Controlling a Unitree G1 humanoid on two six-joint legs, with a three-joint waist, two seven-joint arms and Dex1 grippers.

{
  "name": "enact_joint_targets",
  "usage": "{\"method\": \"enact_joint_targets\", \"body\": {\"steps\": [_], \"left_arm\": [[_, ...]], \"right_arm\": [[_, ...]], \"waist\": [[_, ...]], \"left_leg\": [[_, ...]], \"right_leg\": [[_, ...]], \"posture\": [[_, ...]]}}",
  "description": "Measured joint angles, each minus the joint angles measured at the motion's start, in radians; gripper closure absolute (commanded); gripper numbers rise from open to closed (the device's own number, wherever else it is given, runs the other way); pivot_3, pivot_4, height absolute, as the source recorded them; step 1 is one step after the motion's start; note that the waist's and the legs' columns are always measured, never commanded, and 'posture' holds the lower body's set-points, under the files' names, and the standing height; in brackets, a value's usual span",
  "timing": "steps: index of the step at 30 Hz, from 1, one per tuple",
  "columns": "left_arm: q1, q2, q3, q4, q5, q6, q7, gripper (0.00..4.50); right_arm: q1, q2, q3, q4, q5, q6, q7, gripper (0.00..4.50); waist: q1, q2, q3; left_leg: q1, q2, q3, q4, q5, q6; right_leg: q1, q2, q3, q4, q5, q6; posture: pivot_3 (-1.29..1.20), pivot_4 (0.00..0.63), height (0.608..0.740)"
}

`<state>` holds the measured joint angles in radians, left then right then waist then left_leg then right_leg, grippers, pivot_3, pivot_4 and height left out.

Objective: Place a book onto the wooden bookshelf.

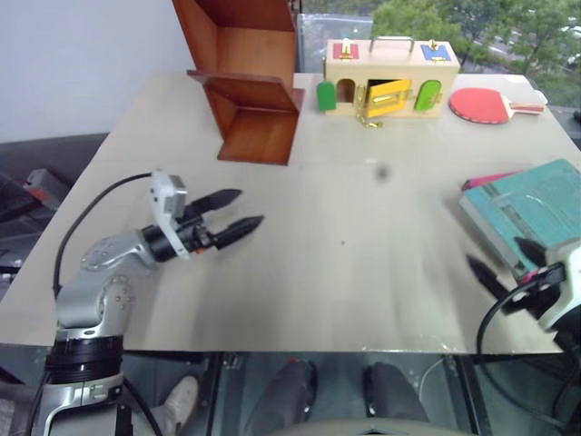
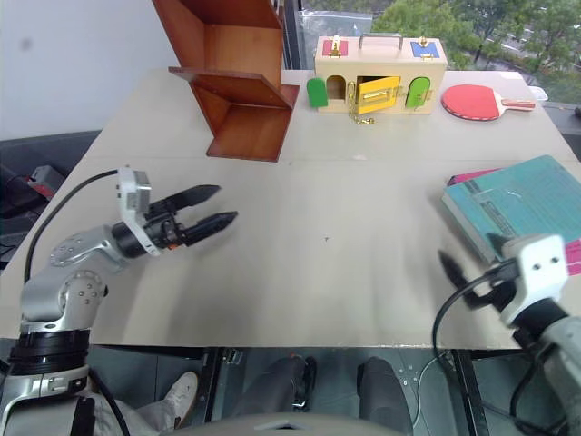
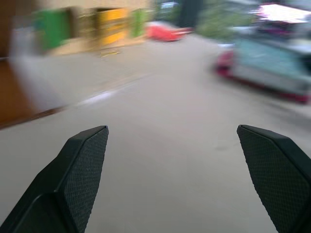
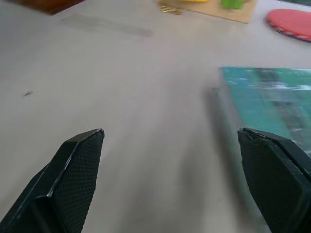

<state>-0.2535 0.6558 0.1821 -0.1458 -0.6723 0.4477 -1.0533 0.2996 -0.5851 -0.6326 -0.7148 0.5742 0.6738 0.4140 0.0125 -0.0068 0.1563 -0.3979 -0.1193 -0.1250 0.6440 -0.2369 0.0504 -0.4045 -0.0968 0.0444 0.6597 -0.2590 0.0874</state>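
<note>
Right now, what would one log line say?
left gripper: open, empty | right gripper: open, beside book | book: flat on table | wooden bookshelf: no book

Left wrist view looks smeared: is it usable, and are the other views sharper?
Left wrist view: background streaked with motion blur, fingers crisp. Right wrist view: mild blur on the book. Left eye view: right gripper smeared; bookshelf sharp.
</note>
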Motion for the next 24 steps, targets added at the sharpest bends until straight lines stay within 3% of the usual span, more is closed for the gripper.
{"method": "enact_joint_targets", "body": {"steps": [3,4,7,9,13,24], "left_arm": [[-0.013,-0.020,-0.057,-0.026,0.002,-0.002,-0.033,0.00],[-0.017,-0.022,-0.063,-0.026,0.003,-0.002,-0.033,0.00],[-0.064,-0.041,-0.095,-0.027,0.000,-0.002,-0.054,0.00],[-0.071,-0.041,-0.105,-0.029,-0.004,-0.001,-0.071,0.00],[-0.095,-0.035,-0.118,-0.044,-0.060,0.033,-0.142,0.00],[-0.136,-0.010,-0.124,-0.075,-0.084,0.067,-0.215,0.00]], "right_arm": [[-0.054,-0.107,-0.157,0.173,0.005,0.038,-0.005,1.65],[-0.057,-0.124,-0.175,0.198,0.003,0.047,-0.006,2.01],[-0.096,-0.254,-0.219,0.412,-0.066,0.085,-0.028,3.69],[-0.114,-0.286,-0.225,0.492,-0.106,0.083,-0.042,4.46],[-0.255,-0.384,-0.158,0.789,-0.182,0.086,-0.048,4.46],[-0.617,-0.410,0.125,1.372,-0.287,-0.047,0.060,4.46]], "waist": [[0.005,0.000,0.000],[0.004,0.000,0.000],[0.001,0.000,0.000],[-0.002,0.000,0.000],[-0.016,0.000,0.000],[-0.030,0.002,0.000]], "left_leg": [[0.000,0.000,-0.002,-0.001,0.000,0.000],[0.000,0.001,-0.002,-0.001,0.000,0.000],[0.000,0.001,0.000,-0.001,0.000,0.000],[0.000,0.001,0.002,-0.001,0.000,0.000],[0.000,0.001,0.003,0.000,0.000,0.000],[0.001,0.001,0.004,0.002,0.000,0.001]], "right_leg": [[0.000,0.000,-0.001,0.000,0.000,0.000],[0.000,0.001,-0.002,0.000,0.000,0.000],[0.000,0.001,0.000,0.001,0.000,0.000],[0.000,0.001,0.001,0.001,0.000,0.000],[0.000,0.001,0.002,0.001,0.000,0.000],[0.001,0.005,0.003,0.001,0.000,0.000]], "posture": [[0.00,0.150,0.740],[0.00,0.150,0.740],[0.00,0.150,0.740],[0.00,0.150,0.740],[0.00,0.150,0.740],[0.00,0.150,0.740]]}}
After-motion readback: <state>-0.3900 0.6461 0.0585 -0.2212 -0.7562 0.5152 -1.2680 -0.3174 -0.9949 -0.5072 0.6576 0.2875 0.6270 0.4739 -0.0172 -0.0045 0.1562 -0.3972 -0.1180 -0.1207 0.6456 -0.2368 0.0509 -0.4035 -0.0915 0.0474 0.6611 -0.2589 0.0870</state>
